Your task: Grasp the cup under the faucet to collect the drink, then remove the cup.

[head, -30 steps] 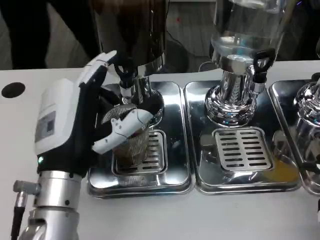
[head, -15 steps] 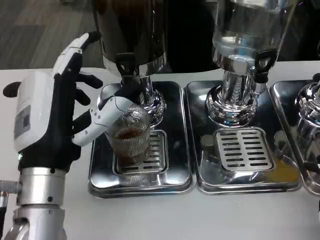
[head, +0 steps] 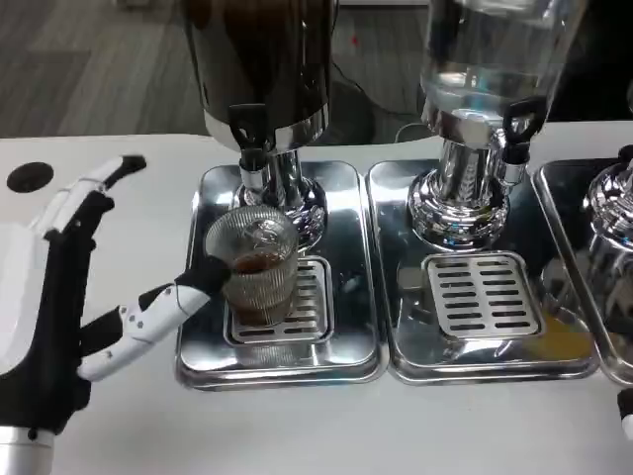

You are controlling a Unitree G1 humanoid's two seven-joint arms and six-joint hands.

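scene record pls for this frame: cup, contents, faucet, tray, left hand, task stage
cup: ribbed clear cup, upright on the drip grate
contents: a little dark drink at the bottom
faucet: black tap of the dark dispenser, above the cup; no stream visible
tray: steel drip tray; a second tray sits beside it
left hand: left hand beside the tray, fingers spread, one fingertip at the cup's side, not wrapped around it
task stage: some drink collected, cup not yet removed

The cup [head: 254, 267] is clear ribbed glass with dark brown drink inside. The left hand [head: 59, 307] is white and black. The trays [head: 346, 336] and faucet [head: 249, 148] are shiny silver, with black handle. The table [head: 396, 426] is white.
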